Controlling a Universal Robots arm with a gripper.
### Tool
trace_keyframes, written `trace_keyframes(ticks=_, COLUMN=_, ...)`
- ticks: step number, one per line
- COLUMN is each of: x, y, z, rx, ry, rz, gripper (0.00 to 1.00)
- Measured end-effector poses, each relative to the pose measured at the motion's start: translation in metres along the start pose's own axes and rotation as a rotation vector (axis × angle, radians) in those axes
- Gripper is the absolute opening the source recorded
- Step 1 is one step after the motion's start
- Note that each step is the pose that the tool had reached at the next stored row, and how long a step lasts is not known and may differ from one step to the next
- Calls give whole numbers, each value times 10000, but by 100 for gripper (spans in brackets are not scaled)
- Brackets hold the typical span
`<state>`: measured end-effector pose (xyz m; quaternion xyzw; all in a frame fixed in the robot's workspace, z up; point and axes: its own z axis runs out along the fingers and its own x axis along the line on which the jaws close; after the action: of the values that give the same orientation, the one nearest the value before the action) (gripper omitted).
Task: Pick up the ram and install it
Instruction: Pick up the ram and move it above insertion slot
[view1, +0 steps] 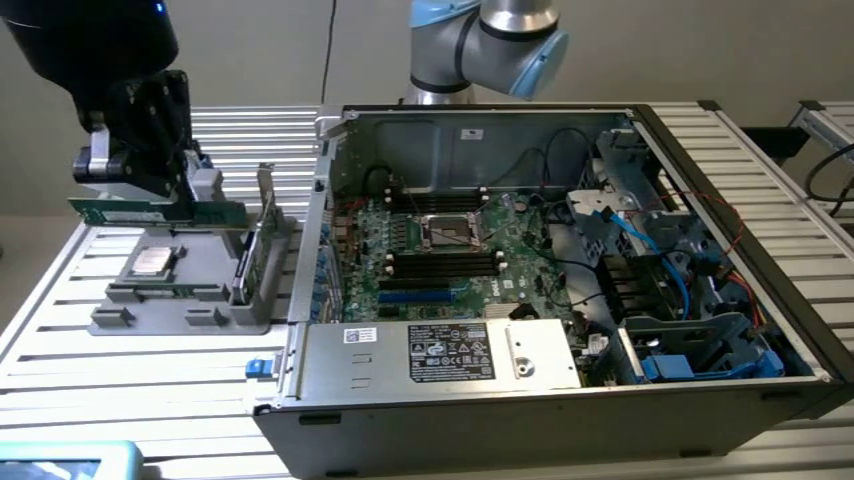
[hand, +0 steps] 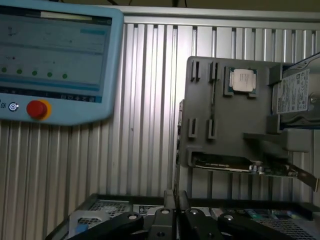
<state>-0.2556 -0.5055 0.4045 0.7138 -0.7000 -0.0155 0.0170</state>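
Note:
The ram is a thin dark stick standing on edge between two grey clips of the grey parts tray. In the exterior view the ram sits at the tray's front. My gripper hangs high above the tray, apart from the ram, and its fingers are shut on a second ram stick. In the exterior view the gripper is the black body over the tray's far left corner. The open computer case lies to the exterior view's right, its motherboard showing black memory slots.
The tray also holds a silvery processor chip, a hard drive and an upright green expansion card with a metal bracket. A blue teach pendant with a red button lies on the slatted aluminium table. Cables and drive cages crowd the case.

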Motion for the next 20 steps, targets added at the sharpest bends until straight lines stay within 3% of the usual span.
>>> trace_keyframes(ticks=10, x=11, y=-453, z=-43, rx=0, ry=-66, rz=-3, gripper=14)
trace_keyframes(ticks=20, x=18, y=-910, z=-31, rx=-3, ry=-67, rz=-13, gripper=14)
